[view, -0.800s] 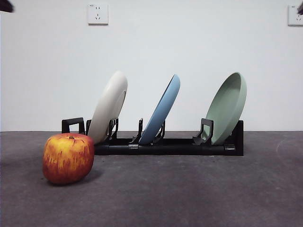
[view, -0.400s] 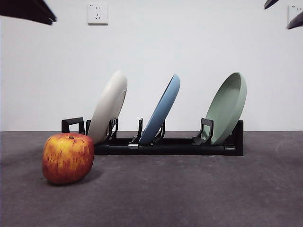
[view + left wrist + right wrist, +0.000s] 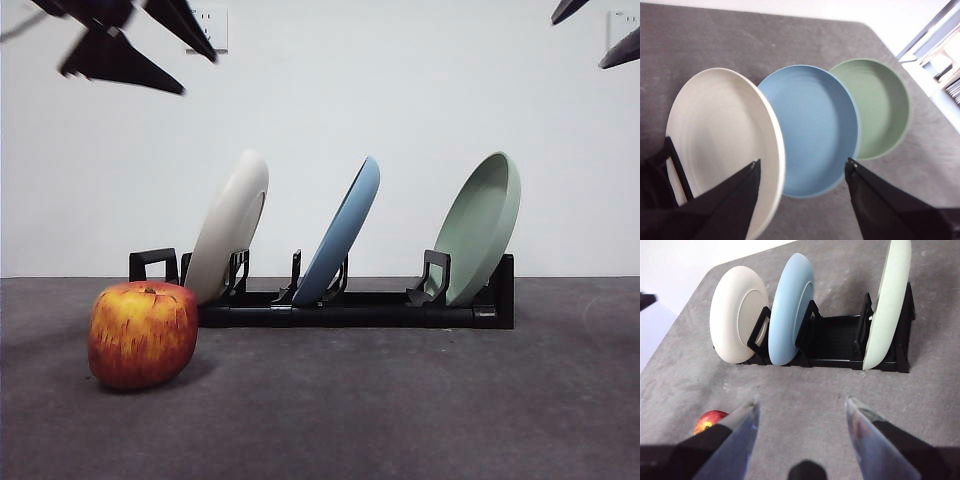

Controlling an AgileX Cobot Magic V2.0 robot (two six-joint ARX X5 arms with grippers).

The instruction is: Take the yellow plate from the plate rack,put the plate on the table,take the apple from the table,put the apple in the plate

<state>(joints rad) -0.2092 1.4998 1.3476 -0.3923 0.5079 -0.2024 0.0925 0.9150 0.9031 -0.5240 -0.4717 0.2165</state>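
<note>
The yellow plate (image 3: 230,226), cream in colour, leans in the end slot of the black plate rack (image 3: 350,310), by the rack's loop handle. The apple (image 3: 143,333) rests on the table (image 3: 400,410) just in front of that end. My left gripper (image 3: 199,77) hangs open high above the cream plate (image 3: 720,145). In its own wrist view the left gripper (image 3: 803,162) holds nothing. Open and empty too, my right gripper (image 3: 802,400) stays high at the other side (image 3: 576,45), back from the rack (image 3: 840,340), far from the apple (image 3: 710,421).
A blue plate (image 3: 343,232) stands in the rack's middle slot and a pale green plate (image 3: 484,226) at its far end. A white wall with sockets rises behind the table. The table's edge shows past the green plate (image 3: 875,107).
In the front view the left gripper has come down and inward from the top left corner. The right gripper's tips appeared at the top right, then held. Plates and apple have not moved.
</note>
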